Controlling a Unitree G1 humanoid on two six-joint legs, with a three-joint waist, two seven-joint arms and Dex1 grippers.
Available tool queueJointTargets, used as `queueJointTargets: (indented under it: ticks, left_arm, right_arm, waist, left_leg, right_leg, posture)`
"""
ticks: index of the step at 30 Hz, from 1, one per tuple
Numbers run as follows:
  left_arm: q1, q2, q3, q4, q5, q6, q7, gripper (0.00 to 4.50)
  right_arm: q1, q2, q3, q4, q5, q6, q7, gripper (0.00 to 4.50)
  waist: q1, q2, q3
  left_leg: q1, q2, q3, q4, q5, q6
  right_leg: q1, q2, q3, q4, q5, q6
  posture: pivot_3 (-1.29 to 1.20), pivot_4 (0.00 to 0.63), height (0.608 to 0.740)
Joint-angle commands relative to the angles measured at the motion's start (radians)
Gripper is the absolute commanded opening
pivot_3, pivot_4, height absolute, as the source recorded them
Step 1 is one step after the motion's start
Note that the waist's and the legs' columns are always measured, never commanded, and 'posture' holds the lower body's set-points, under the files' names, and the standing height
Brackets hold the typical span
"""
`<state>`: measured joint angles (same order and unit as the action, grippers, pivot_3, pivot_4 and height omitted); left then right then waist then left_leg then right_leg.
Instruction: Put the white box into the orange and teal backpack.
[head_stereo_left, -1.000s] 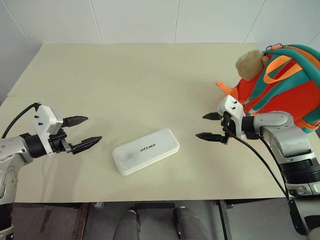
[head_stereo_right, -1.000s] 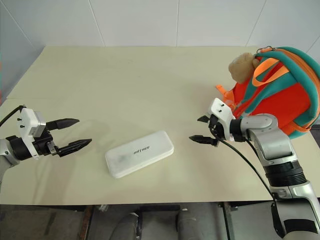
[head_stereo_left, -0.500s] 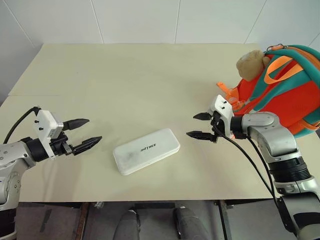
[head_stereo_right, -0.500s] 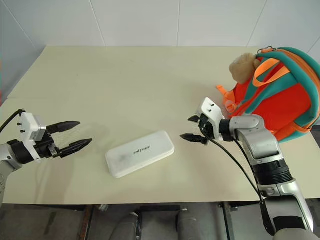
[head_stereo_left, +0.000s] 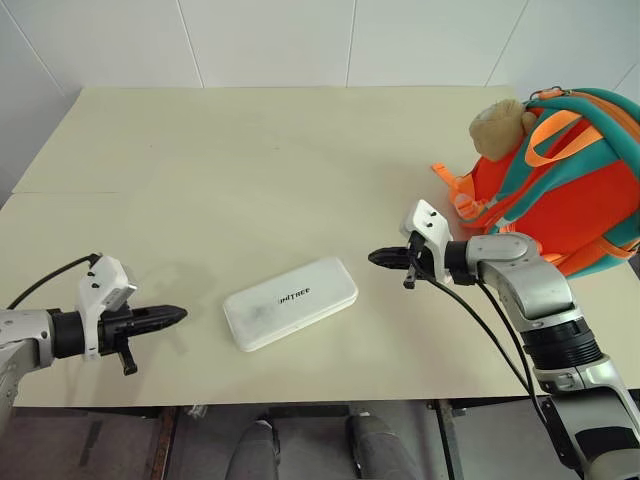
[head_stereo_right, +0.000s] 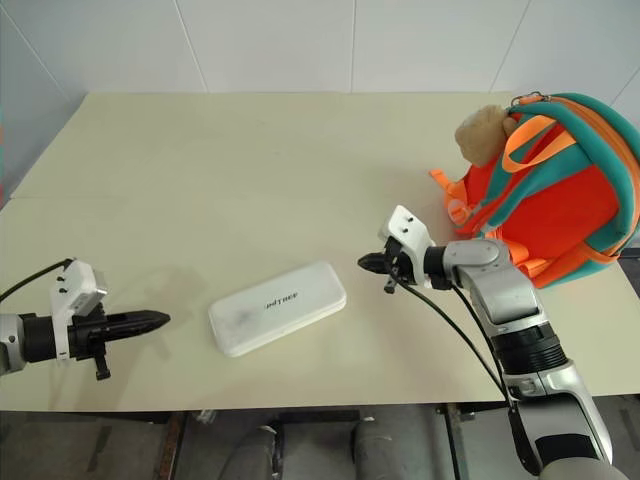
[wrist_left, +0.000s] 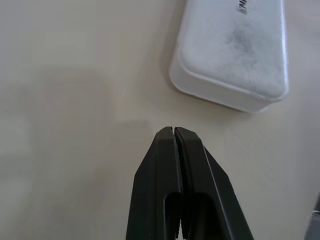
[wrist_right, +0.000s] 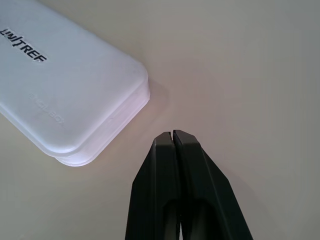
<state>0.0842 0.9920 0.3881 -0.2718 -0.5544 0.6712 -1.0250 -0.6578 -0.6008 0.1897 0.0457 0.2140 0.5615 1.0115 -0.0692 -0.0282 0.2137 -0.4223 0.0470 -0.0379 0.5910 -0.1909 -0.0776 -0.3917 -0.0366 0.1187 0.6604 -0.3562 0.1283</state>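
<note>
Now, at the left side, the left gripper (head_stereo_left: 176, 315) has its two black pointed fingers pressed together, holding nothing, above the smooth matte cream table (head_stereo_left: 250, 150). Just beyond these fingertips, with a bare strip of table between, lies the white box (head_stereo_left: 291, 302). It is flat and rectangular with rounded corners, has a smooth hard-looking surface, small dark lettering on top, and a greyish smudge at the end nearer the left fingers. It lies a little diagonal. Past its other end, close but not touching, the right gripper (head_stereo_left: 376, 257) points toward it, fingers also shut and empty. Behind the right fingers stands the orange and teal backpack (head_stereo_left: 560, 180), rounded, of soft fabric, with orange webbing loops and a tan plush animal head (head_stereo_left: 502, 126).
</note>
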Motion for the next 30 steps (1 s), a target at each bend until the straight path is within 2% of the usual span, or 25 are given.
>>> queueJointTargets:
  ticks: [1,7,15,30]
  left_arm:
    - [-0.001,-0.015,-0.021,-0.038,-0.048,0.061,0.002,0.03]
    - [-0.031,-0.07,-0.078,-0.018,-0.059,0.117,0.051,0.03]
    - [-0.092,-0.189,-0.139,0.04,-0.027,0.024,0.083,0.03]
    - [-0.15,-0.224,-0.199,0.072,0.007,-0.029,0.092,0.03]
  right_arm:
    - [0.01,0.007,0.012,-0.03,-0.02,-0.034,-0.014,0.01]
    - [0.007,0.01,0.066,-0.007,-0.084,-0.048,-0.034,0.01]
    - [0.015,0.019,0.096,-0.041,-0.08,-0.016,-0.016,0.01]
    - [0.046,-0.024,0.112,-0.226,0.018,0.142,0.091,0.01]
  waist:
    - [0.0,0.0,0.0]
    - [0.001,0.0,0.0]
    - [0.003,0.0,0.0]
    - [0.012,-0.001,0.0]
  left_leg:
    - [0.0,0.0,0.0,0.0,0.0,0.0]
    - [0.0,0.0,0.0,0.0,0.0,0.0]
    - [0.0,0.0,-0.001,0.001,0.0,0.0]
    - [0.0,0.0,-0.001,0.002,0.0,0.0]
  right_leg:
    - [0.0,0.0,0.0,0.0,0.0,0.0]
    - [0.0,0.0,0.0,0.0,0.0,0.0]
    - [0.001,0.0,0.0,0.001,0.0,0.0]
    - [0.001,0.0,-0.001,0.001,0.001,0.0]
  posture:
    - [0.0,0.15,0.74]
    - [0.0,0.15,0.74]
    - [0.0,0.15,0.74]
    - [0.0,0.15,0.74]
